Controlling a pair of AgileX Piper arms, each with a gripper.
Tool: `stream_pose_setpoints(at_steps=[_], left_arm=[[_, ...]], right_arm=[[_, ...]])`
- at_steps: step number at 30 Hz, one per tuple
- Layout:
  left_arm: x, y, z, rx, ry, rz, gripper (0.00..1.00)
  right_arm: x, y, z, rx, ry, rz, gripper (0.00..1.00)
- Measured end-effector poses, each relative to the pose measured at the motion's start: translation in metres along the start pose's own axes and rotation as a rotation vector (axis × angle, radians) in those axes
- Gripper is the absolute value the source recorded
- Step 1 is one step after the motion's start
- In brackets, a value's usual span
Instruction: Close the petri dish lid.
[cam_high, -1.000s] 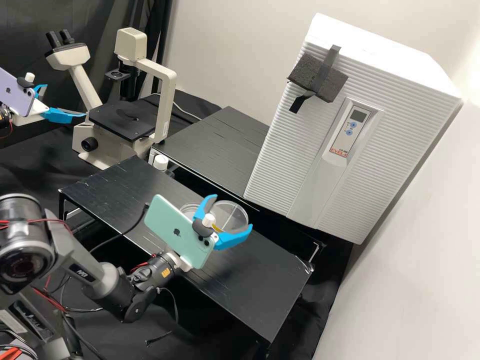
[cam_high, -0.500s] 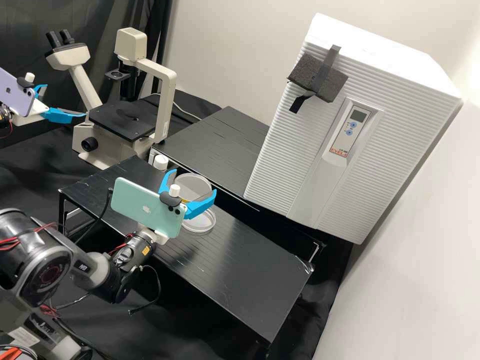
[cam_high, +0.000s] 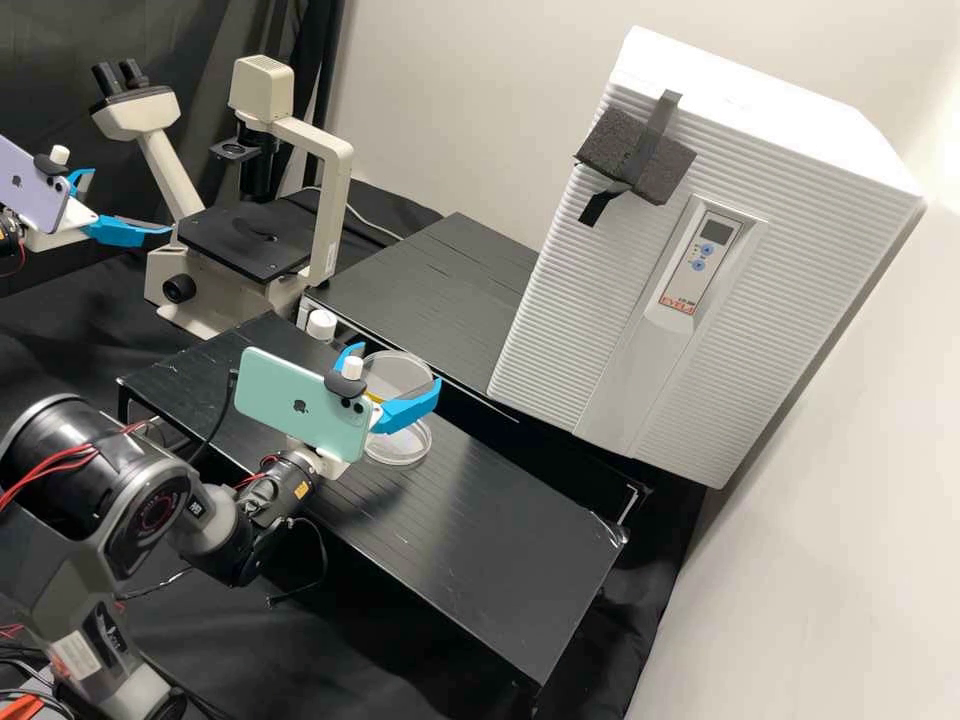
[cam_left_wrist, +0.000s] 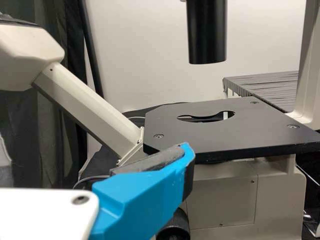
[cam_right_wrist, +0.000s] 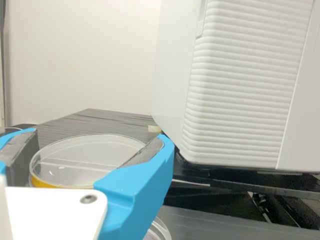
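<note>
Both my part-spread fingers (cam_right_wrist: 135, 192) hold the lid (cam_right_wrist: 85, 157); lowered off-centre, it could catch the dish (cam_high: 405, 447) at its six o'clock.

A clear, round petri dish lid (cam_high: 402, 370) is held raised. The transparent petri dish (cam_high: 408, 447) sits flat and uncovered on a black table (cam_high: 500, 540).
</note>
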Motion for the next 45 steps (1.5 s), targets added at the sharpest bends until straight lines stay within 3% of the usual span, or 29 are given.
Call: stream_pose_setpoints(at_steps=[8, 19, 37, 41, 45], left_arm=[[0.0, 0.0, 0.0, 0.0, 0.0, 0.0, 1.0], [0.0, 0.0, 0.0, 0.0, 0.0, 0.0, 1.0], [0.0, 0.0, 0.0, 0.0, 0.0, 0.0, 1.0], [0.0, 0.0, 0.0, 0.0, 0.0, 0.0, 1.0], [0.0, 0.0, 0.0, 0.0, 0.0, 0.0, 1.0]], right_arm=[[0.001, -0.006, 0.003, -0.042, -0.028, -0.014, 0.0], [-0.011, -0.002, 0.023, -0.055, -0.124, -0.003, 0.0], [-0.018, -0.005, 0.022, -0.059, -0.121, -0.025, 0.0], [-0.02, -0.008, 0.02, -0.035, -0.113, -0.043, 0.0], [-0.02, -0.008, 0.021, -0.035, -0.116, -0.046, 0.0]])
